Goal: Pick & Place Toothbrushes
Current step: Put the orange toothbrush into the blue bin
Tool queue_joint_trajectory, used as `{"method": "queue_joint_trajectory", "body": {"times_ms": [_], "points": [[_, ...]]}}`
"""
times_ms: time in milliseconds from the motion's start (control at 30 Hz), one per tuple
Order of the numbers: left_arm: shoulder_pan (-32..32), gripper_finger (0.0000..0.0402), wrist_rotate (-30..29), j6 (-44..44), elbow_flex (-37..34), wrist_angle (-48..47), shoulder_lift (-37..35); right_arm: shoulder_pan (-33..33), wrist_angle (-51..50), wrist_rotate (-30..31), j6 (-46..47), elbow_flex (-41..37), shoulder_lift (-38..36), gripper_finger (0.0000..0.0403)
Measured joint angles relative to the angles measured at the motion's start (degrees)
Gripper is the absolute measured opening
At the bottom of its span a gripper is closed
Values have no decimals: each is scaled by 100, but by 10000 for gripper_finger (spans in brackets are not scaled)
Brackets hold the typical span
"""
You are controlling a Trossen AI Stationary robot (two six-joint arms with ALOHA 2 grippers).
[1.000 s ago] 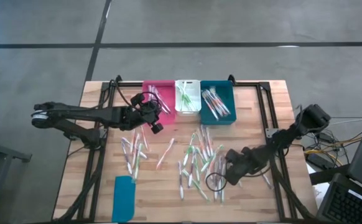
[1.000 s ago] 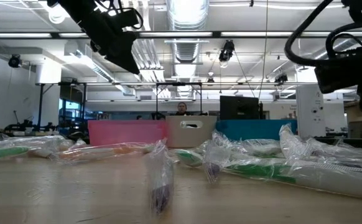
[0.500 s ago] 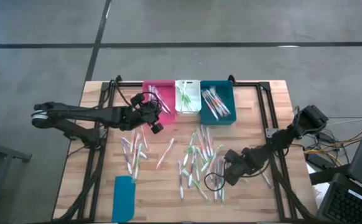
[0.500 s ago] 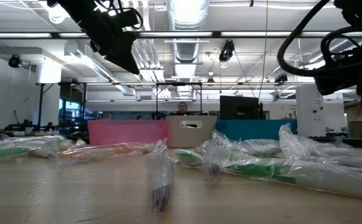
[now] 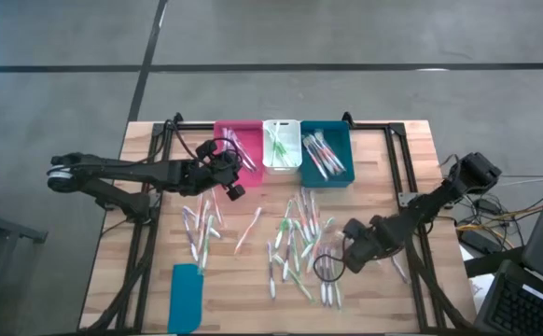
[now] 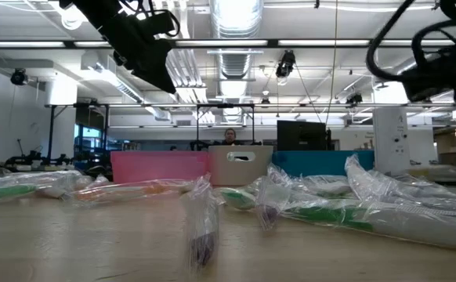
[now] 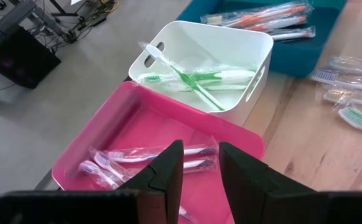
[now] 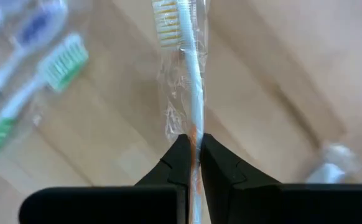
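While the right gripper [image 8: 194, 144] pinches a yellow-and-white-bristled toothbrush [image 8: 184, 68] between closed jaws, lift squarely; left gripper [image 7: 198, 163], jaws parted and empty, hovers above the pink bin [image 7: 145, 134].

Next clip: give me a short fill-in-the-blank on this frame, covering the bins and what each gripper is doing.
1. The white bin stands between the pink bin and the ____ bin.
2. The right gripper is shut on a wrapped toothbrush whose bristles are ____.
3. The left gripper is open above the ____ bin.
4. The toothbrushes in the white bin have ____ accents.

Missing words: teal; yellow and white; pink; green
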Motion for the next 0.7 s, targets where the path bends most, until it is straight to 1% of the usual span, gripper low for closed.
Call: {"method": "queue_joint_trajectory", "body": {"times_ms": [133, 267, 367, 500, 700], "points": [[0, 108, 0, -42, 0, 2, 0, -152, -276, 435, -152, 2, -539, 14], [0, 108, 0, -59, 0, 0, 0, -629, -350, 862, -759, 6, -1115, 14], [0, 108, 0, -65, 0, 0, 0, -1163, -314, 1020, -1355, 15, -1459, 14], [0, 108, 0, -65, 0, -2, 0, -2027, -186, 1054, -2295, 81, -1723, 14], [0, 108, 0, -65, 0, -7, 0, -3264, 138, 982, -3604, 528, -1807, 14]]}}
